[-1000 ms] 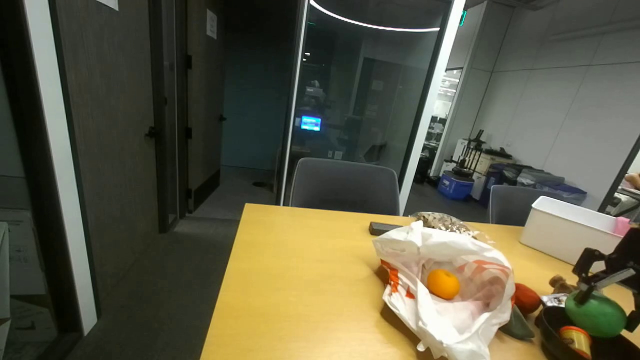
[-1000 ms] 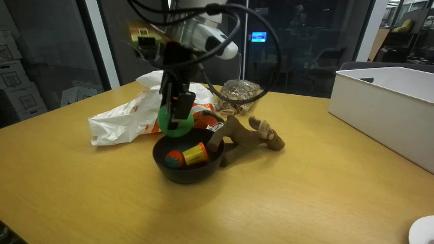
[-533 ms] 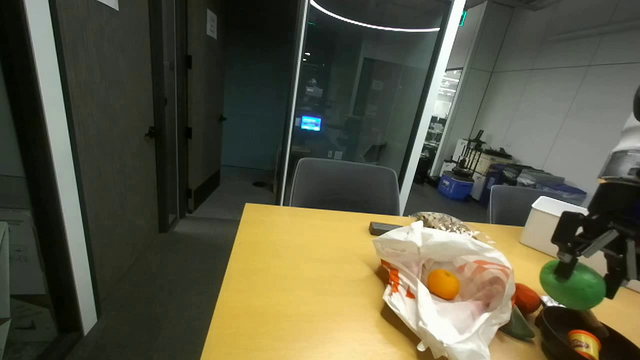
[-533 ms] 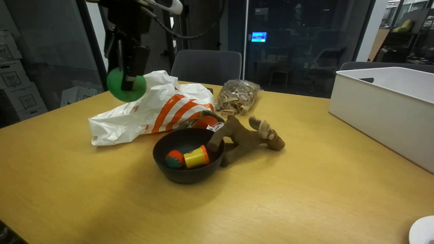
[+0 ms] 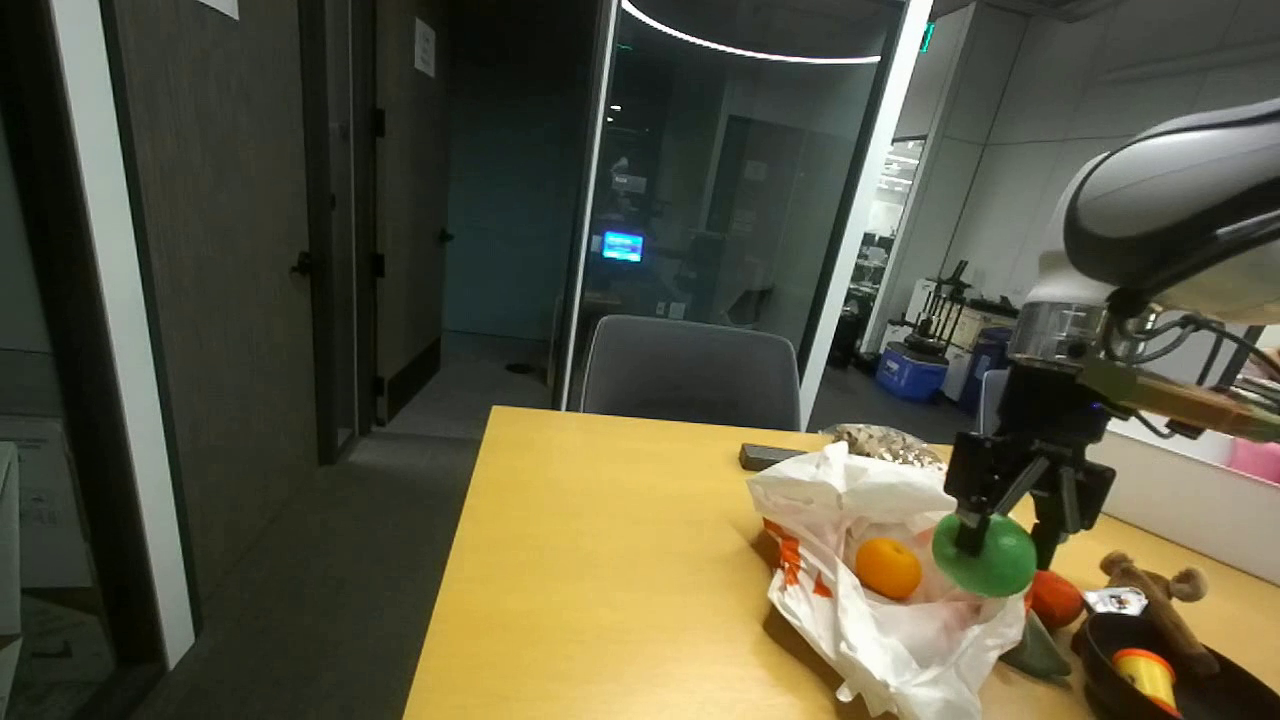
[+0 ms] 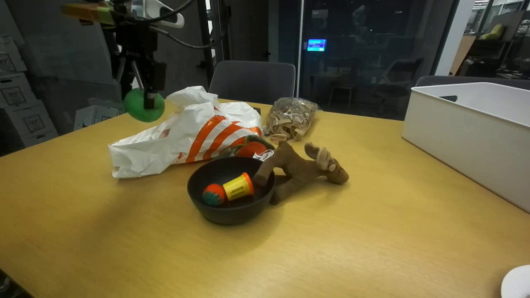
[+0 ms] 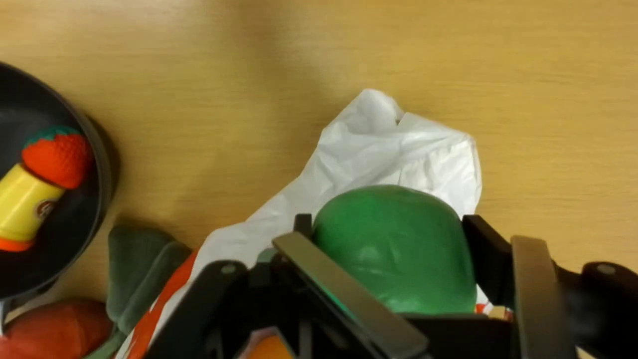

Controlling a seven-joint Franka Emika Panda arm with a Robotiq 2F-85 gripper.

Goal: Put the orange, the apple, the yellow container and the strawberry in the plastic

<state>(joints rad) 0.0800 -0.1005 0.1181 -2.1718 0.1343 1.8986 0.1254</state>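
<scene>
While the orange (image 5: 888, 568) is already lying inside the mouth of the plastic bag (image 5: 870, 650) in an exterior view, I am taking the apple (image 5: 1000, 567) to be the step in hand. The claw (image 5: 1006, 546) is clamping this green fruit from two opposite sides, and the apple is hanging at its tips, overlapping the bag's opening from this angle. The yellow container (image 5: 1145, 675) is waiting in the dark bowl (image 5: 1098, 660), near the bag.

In an exterior view I am seeing the apple (image 6: 136, 106) hanging from the claw just beside the bag's upper edge, clear of the bench (image 6: 248, 256). The opening is facing away here, so I am not telling how squarely the fruit is standing over it. The strawberry (image 6: 214, 195) is resting against the yellow container in the bowl, and I am counting those two as still to do.

In the wrist view the apple is filling the space between the jaws, touching one on each side, with the bag's white plastic spreading out beneath it. A sliver of the orange is showing at the bottom edge, partly hidden by the claw, so I am guessing that the opening is lying that way. The next move, as I am judging it, is calling for bringing the apple over that opening, lowering it inside, and only then spreading the jaws.
</scene>
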